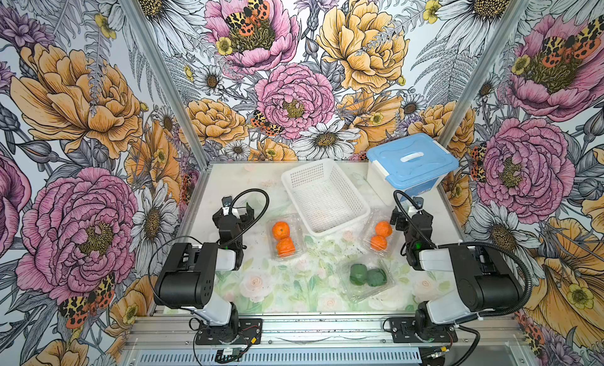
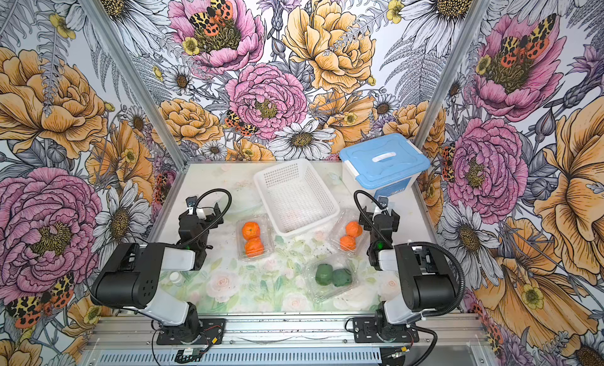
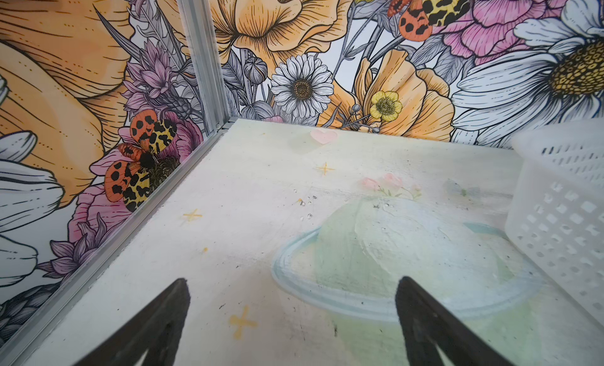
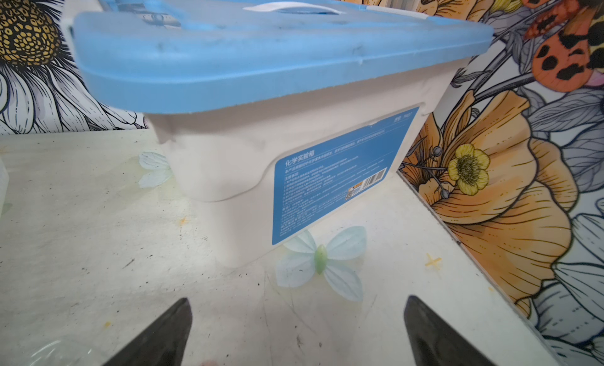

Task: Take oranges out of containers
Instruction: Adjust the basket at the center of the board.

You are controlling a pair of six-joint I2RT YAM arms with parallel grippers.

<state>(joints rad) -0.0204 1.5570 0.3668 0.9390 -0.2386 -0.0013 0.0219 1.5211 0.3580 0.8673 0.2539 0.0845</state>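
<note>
On the bench (image 1: 261, 284), four oranges (image 1: 281, 230) and two green fruits sit paired in three clear containers (image 1: 361, 295) between the left claw (image 3: 291, 281) and right claw (image 4: 298, 299), both spread and empty; pinning each box while lifting its lid looks wisest.

Clear glossy plastic containers (image 1: 359, 295), matt white perforated plastic basket (image 1: 304, 178)

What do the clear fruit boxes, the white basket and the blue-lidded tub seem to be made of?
Clear boxes: thin glossy transparent plastic, probably; fruit shows through, with glints.
Basket: white moulded plastic, semi-matte; regular perforations.
Tub: opaque white plastic, matte, with a printed blue label; its lid looks like matte blue plastic, slightly scuffed.
</note>
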